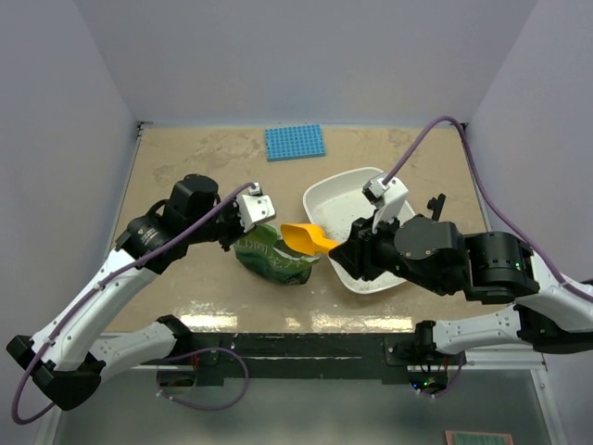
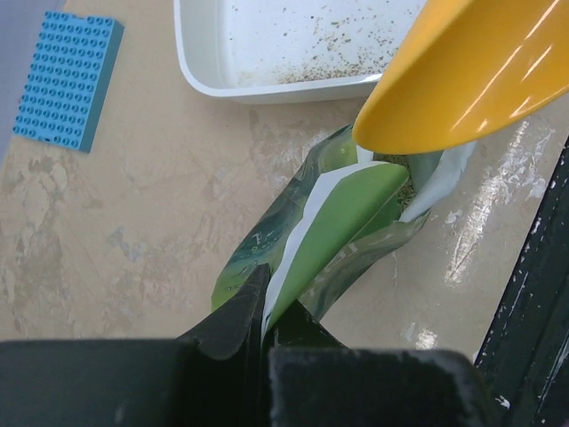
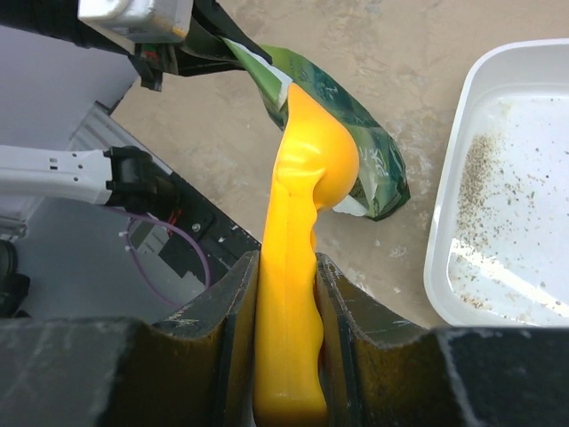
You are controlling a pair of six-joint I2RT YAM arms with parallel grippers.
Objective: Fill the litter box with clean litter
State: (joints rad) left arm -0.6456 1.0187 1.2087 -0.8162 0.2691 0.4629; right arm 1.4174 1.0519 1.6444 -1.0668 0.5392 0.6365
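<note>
Near the front edge of the counter [image 1: 195, 297], bag [image 1: 269, 258] clenched by left tool [image 2: 267, 311], scoop [image 1: 308, 238] by right tool [image 3: 284, 271]; litter box [image 1: 345, 197] only dusted with litter [image 3: 484, 169].

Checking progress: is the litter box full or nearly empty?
Nearly empty: the litter box shows bare white floor with only scattered clean litter specks.

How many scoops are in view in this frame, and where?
1. The orange scoop is clamped by its handle in the right gripper, its bowl at the opening of the green bag, just left of the litter box. The bag's inside is partly visible.
</note>
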